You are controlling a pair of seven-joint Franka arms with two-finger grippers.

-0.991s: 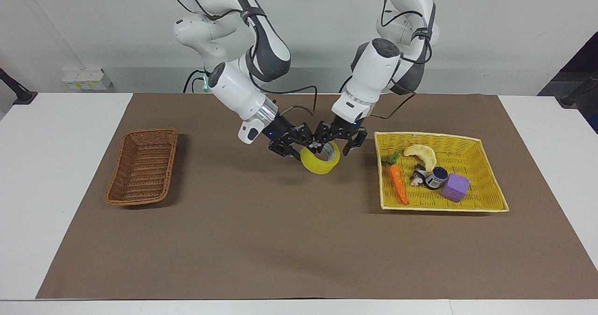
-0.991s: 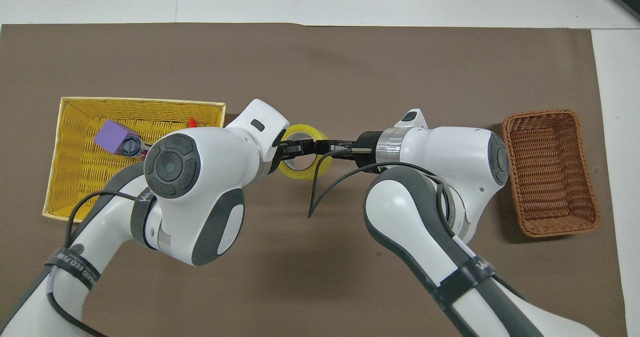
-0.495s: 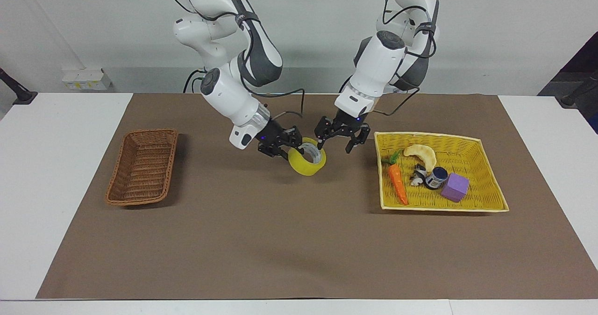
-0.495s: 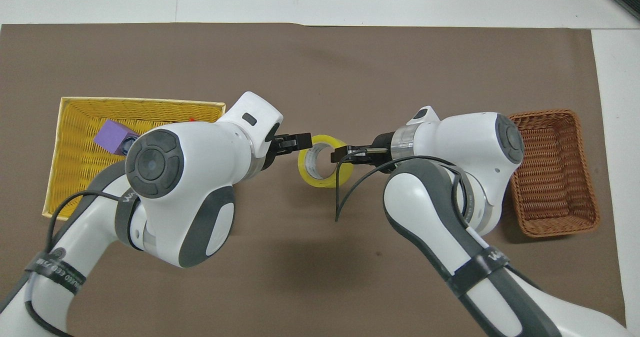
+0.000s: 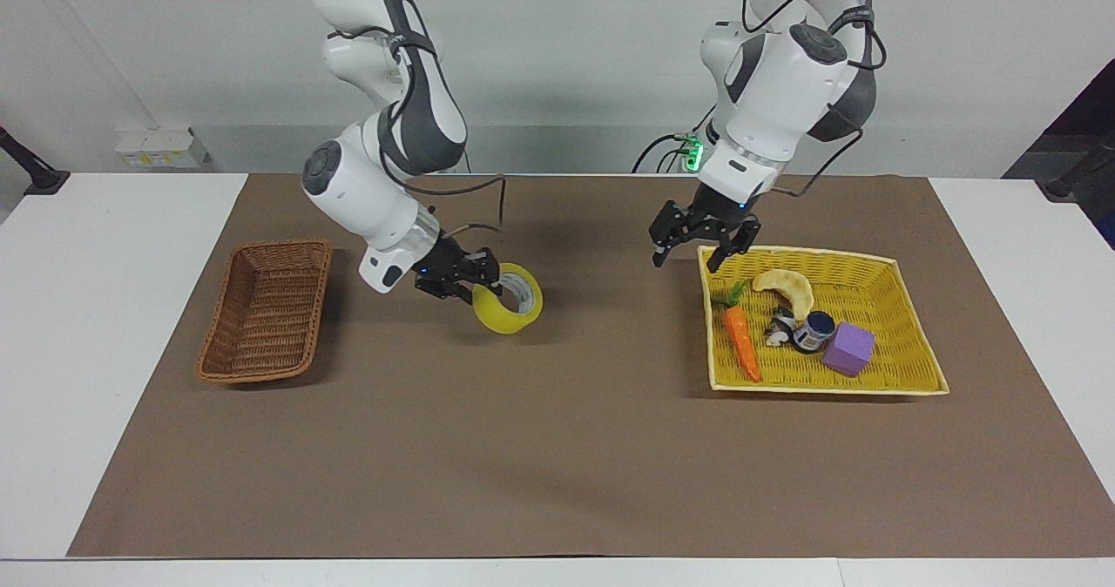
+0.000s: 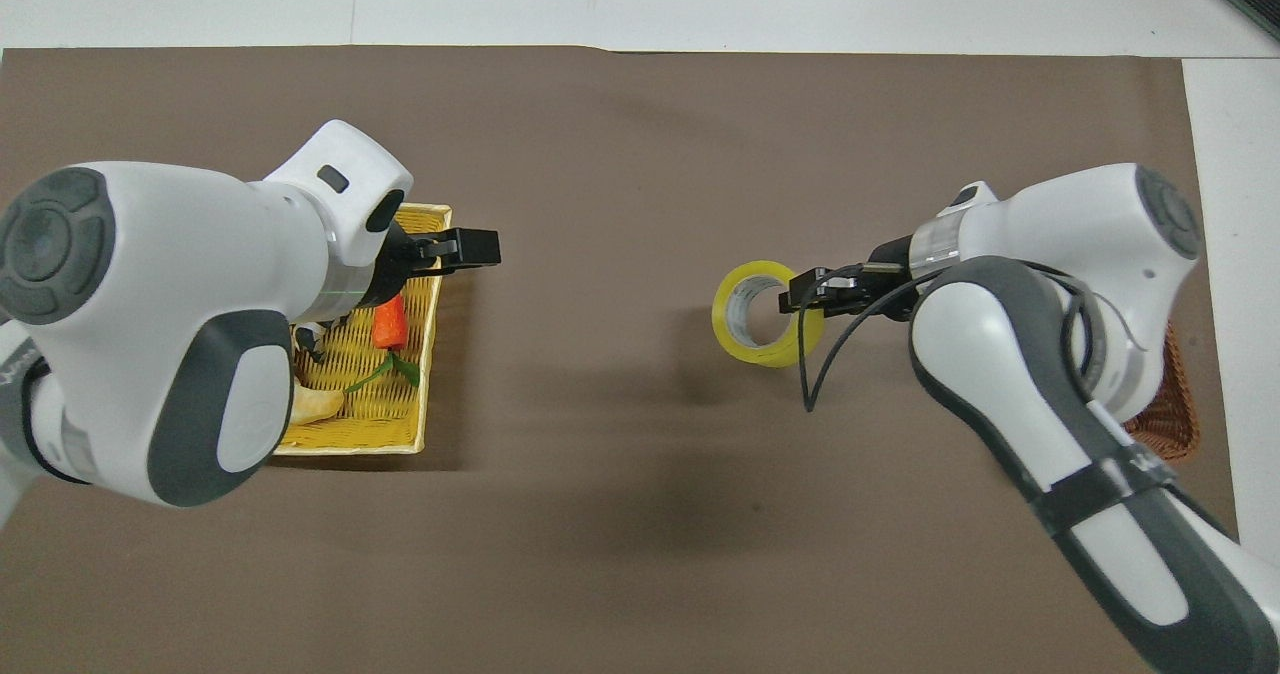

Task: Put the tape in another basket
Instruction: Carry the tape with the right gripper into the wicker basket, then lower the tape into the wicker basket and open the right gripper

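Right gripper [image 5: 484, 283] clamped on rim of tape [image 5: 509, 299], one finger inside core; roll raised over brown mat [image 5: 557, 448], between the two baskets, closer to brown wicker basket [image 5: 266, 311] at right arm's end of worktop. Basket holds nothing visible. Left gripper [image 5: 702, 252] empty, fingers spread wide, up over near corner of yellow tray [image 5: 906, 326]. Tray holds carrot [image 5: 742, 341], purple cube [image 5: 848, 348], small jar [image 5: 816, 330], pale crescent piece [image 5: 786, 286].
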